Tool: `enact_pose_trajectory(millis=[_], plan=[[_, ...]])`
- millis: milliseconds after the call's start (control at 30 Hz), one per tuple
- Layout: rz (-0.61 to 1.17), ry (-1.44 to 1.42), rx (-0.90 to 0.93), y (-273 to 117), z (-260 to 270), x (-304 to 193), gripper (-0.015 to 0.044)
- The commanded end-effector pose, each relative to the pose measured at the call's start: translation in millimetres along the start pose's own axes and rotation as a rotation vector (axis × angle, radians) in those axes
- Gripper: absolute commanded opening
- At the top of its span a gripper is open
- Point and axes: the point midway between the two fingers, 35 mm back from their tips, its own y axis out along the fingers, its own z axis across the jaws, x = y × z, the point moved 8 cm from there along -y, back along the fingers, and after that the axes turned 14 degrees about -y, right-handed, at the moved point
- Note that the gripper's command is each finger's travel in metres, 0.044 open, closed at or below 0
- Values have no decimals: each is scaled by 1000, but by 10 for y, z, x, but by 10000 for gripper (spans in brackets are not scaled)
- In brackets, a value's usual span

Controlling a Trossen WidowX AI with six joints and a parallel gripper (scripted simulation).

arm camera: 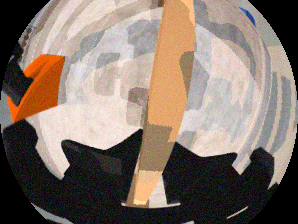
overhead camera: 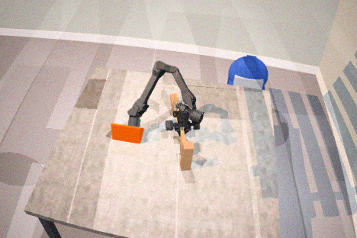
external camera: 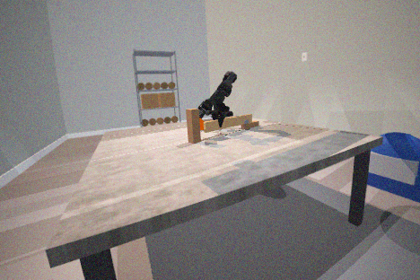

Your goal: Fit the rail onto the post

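Wrist cam has the gripper closed down to a narrow gap w/ the wooden bed rail pinched in it, so it's def not empty. Rail runs lengthwise btwn the black fingers, w/ one end at the bottom of that view. Gripper's over the table, reaching down onto the rail from above.

Near end of the rail is right by the short wooden post, which stands upright. Exterior cam shows a small gap btwn the two, w/ a bit of orange peeking thru, so they look apart. Can't make out the pegs or holes at this res, tho. Far end is at the low footboard block; bracket's too small to tell how it sits. Near end looks up off the tabletop, but can't say if the rail's exactly level.

Going outward, the dark arm bends up and over, its lower end next to an orange panel. Past the table edge there's a blue rounded bin-ish thing w/ a whitish panel, plus a metal shelf rack by the far wall w/ brown boxes & round stuff on it.
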Motion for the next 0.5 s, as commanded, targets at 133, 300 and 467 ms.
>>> enact_pose_trajectory(millis=[133, 300, 467], plan=[[4, 0, -5, -18, 1, -42, 0], [4, 0, -5, -16, 5, -57, 0], [4, 0, -5, -13, 9, -71, 0]])
